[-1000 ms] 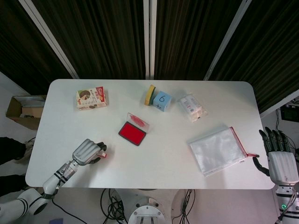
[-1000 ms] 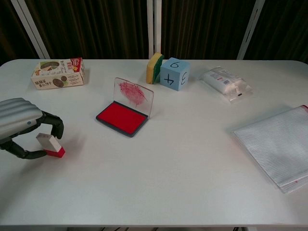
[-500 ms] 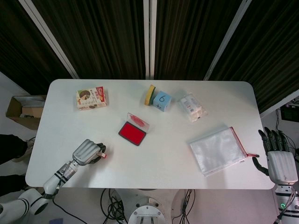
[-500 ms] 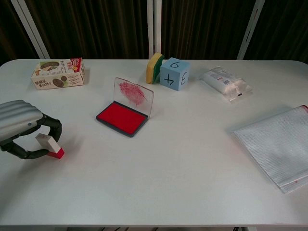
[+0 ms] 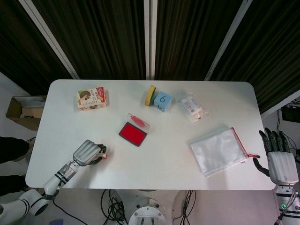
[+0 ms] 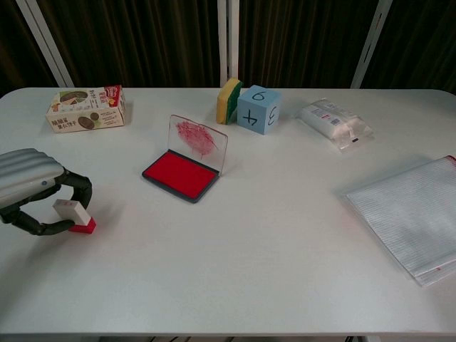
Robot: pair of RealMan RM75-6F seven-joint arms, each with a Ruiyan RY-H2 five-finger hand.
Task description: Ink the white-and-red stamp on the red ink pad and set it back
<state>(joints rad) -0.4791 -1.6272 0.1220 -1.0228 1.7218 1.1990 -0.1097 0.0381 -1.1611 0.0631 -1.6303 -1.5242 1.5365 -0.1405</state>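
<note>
We note the left hand (image 6: 32, 192) low on the table (image 6: 271, 242), fingers curled round the white-and-red stamp (image 6: 73, 215), which sits on its red base between the thumb below and the fingers (image 6: 80, 187) arched above. Over the last second the stamp has slid a little toward the palm and the fingers have drawn in around it; the base appears to rest on the table, so we judge the grip is being settled, not yet a lift. Contact looks real on the thumb side, though we cannot tell how firmly the upper fingers bear on the white body. In the head view the same hand (image 5: 87, 153) covers most of the stamp (image 5: 104, 155). The red ink pad (image 6: 180, 174) lies ahead and to the inside of this hand, well apart, lid standing open at its far edge. The right hand (image 5: 280, 157) is off the table's near right corner, fingers extended and apart, holding nothing, unchanged. For the task: inking has not begun; next comes a lift and a carry across to the pad.
</note>
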